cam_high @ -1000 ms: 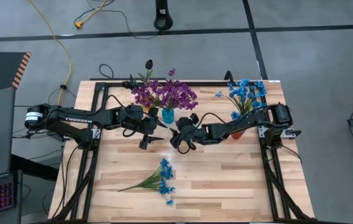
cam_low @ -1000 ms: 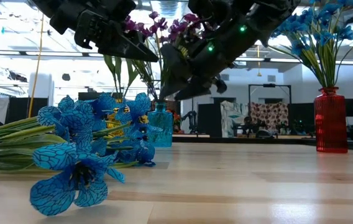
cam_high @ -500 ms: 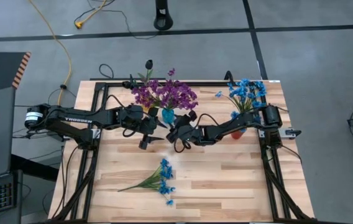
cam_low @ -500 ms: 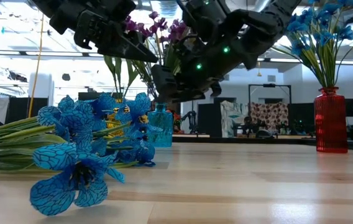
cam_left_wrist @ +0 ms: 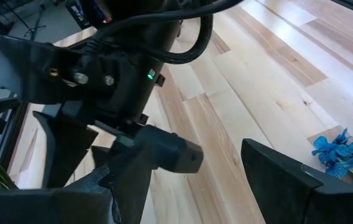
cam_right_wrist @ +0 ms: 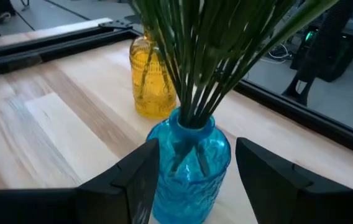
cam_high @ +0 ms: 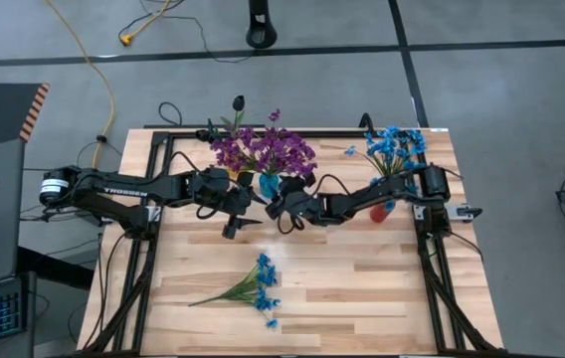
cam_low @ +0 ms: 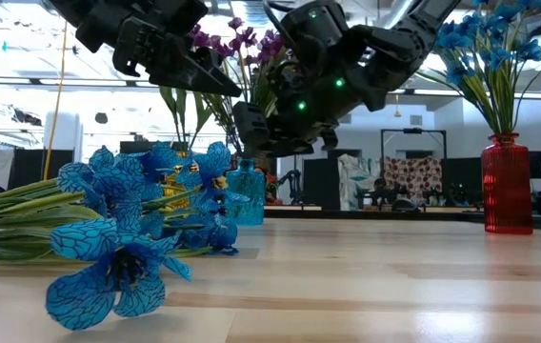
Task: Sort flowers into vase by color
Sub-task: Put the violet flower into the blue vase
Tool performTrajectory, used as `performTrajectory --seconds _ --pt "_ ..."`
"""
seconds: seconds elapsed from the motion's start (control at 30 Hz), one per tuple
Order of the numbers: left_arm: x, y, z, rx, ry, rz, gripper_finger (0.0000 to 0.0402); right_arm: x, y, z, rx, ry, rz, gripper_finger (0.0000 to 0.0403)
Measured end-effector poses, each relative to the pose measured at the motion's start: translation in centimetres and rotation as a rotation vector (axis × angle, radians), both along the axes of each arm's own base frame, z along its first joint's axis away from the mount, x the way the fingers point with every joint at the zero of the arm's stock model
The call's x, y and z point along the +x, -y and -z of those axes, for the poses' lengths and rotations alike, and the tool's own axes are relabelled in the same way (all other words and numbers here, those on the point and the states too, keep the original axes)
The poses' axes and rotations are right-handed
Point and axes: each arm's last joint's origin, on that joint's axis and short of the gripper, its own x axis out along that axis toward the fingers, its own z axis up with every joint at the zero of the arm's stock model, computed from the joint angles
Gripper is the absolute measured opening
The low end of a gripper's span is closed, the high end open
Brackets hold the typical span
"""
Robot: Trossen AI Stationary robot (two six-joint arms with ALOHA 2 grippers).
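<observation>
High view: a loose sprig of bright blue artificial flowers on thin green stems (cam_high: 255, 286) lies flat on the pale wooden slatted table (cam_high: 362, 288), towards its near edge and well apart from both arms, not yet sorted into a vase. Along the far side stand a textured blue glass vase (cam_high: 269, 184) filled with purple blossoms (cam_high: 261, 150), a red glass vase (cam_high: 382, 211) carrying blue blossoms (cam_high: 395, 147), and a ribbed yellow glass bottle (cam_right_wrist: 151, 86) just beside the blue one. The left gripper (cam_high: 235, 223) hangs over mid-table with its fingers apart and nothing between them. The right gripper (cam_high: 281, 211) sits close in front of the blue vase, its dark fingers (cam_right_wrist: 138, 176) spread to either side of the glass body without clamping it (no stem is held).

The sprig looks very light and limp at the blossom end, with cloth-like petals likely to crush or slip; the stems appear thin and springy. The surest hold is probably mid-stem, where the green stalks bunch together, clear of the flower heads.
</observation>
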Motion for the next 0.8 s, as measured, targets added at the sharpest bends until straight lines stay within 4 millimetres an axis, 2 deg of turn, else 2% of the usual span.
performTrajectory --seconds 0.43,0.8 --pt "0.0 0.0 0.0 0.001 0.000 -0.001 0.0235 0.2 1.2 0.1 0.050 0.011 -0.076 0.0238" --pt "0.0 0.0 0.0 0.001 0.000 -0.001 0.0235 0.2 1.7 0.1 0.022 -0.022 -0.088 0.0238"
